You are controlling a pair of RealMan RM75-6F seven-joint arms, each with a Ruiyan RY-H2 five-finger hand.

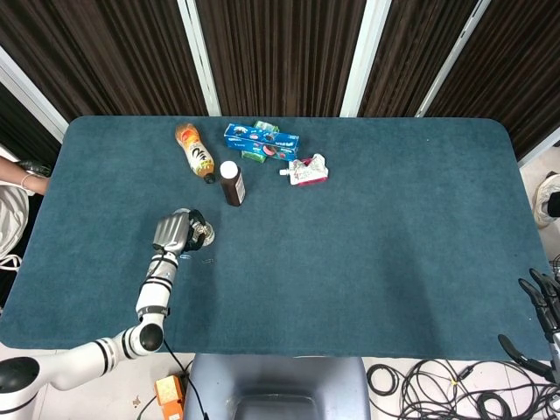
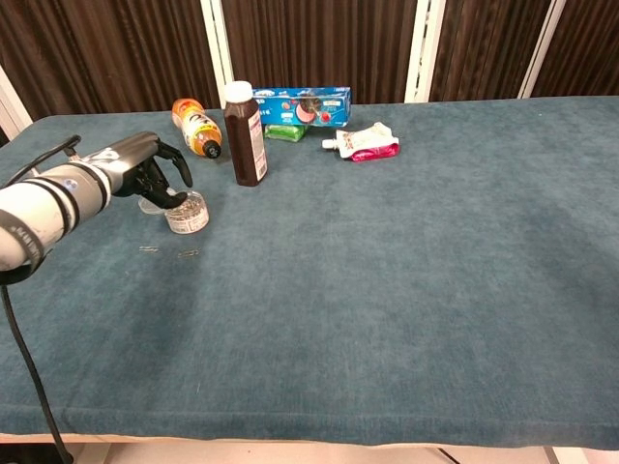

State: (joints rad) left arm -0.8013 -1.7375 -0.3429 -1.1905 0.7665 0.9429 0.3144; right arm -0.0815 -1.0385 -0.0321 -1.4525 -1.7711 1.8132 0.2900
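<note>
My left hand (image 1: 177,231) (image 2: 147,170) hovers at the table's left side, fingers spread and curved down over a small clear jar (image 1: 205,233) (image 2: 187,214). Its fingertips touch the jar's top, and nothing is clasped in the hand. A flat clear piece lies behind the jar, partly hidden by the hand. My right hand (image 1: 542,304) hangs off the table's right front corner, fingers apart and holding nothing; the chest view does not show it.
A brown bottle with a white cap (image 1: 232,184) (image 2: 246,133) stands upright behind the jar. Further back lie an orange bottle (image 1: 194,151), a blue box (image 1: 261,140), a green packet (image 1: 256,157) and a pink pouch (image 1: 306,170). Two small metal clips (image 2: 164,252) lie in front of the jar.
</note>
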